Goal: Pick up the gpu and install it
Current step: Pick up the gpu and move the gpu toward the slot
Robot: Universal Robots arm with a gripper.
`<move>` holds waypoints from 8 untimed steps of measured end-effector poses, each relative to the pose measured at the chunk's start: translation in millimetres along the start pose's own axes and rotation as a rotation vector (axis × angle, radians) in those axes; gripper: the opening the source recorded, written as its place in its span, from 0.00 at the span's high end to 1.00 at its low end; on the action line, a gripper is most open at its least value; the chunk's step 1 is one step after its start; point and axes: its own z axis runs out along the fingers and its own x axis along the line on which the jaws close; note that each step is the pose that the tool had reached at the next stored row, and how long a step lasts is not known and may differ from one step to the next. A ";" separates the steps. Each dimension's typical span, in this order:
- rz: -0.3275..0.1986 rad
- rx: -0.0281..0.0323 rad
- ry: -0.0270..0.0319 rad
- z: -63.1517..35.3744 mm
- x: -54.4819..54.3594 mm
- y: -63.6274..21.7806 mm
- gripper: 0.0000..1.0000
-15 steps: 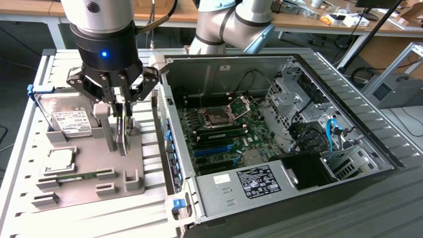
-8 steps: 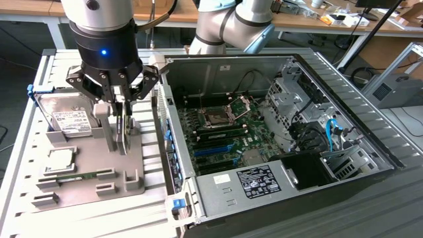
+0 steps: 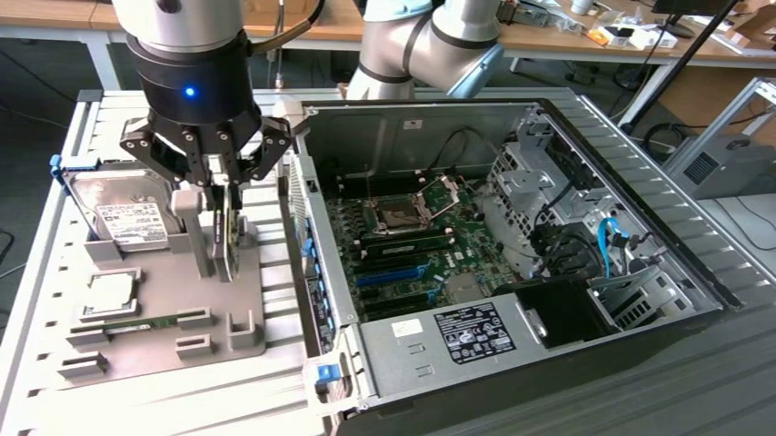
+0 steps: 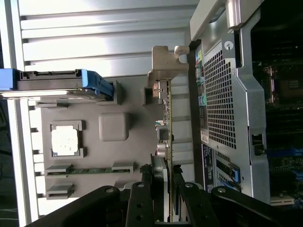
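Gpu location: the gpu (image 3: 228,243) is at the grey fixture tray (image 3: 145,300), just outside the open computer case (image 3: 401,127), on the exterior view's left of it.
Gripper: the gripper (image 3: 216,204) hangs straight over the card and straddles it. Whether it has clamped onto the board cannot be told.
Weight: likely light, being a thin bare board with little mass.
Stiffness: probably rigid along its length but easy to flex or crack if twisted.
Fragility: small components stand proud on its faces, so it should be treated as delicate.
Where to hold: across the two flat faces near the upper edge, away from the silver bracket (image 4: 163,64) and from the lower contact edge.
Surface: the tray lies on a pale slatted table (image 3: 43,272) beside the case. A hard drive (image 3: 127,218) stands further from the case than the card.
Room: a workshop, with cluttered wooden desks (image 3: 558,36) beyond the case.
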 end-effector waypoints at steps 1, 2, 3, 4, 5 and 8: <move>0.000 0.0000 0.0000 -0.3 0.0 0.0 0.73; 0.000 0.0000 0.0000 -0.6 0.0 0.0 0.73; 0.000 0.0000 0.0000 -1.0 0.0 0.0 0.73; 0.000 0.0000 0.0000 -1.4 0.0 0.1 0.73; 0.000 0.0000 0.0000 -1.7 0.0 0.1 0.73; 0.000 0.0000 0.0000 -2.9 -0.1 0.1 0.73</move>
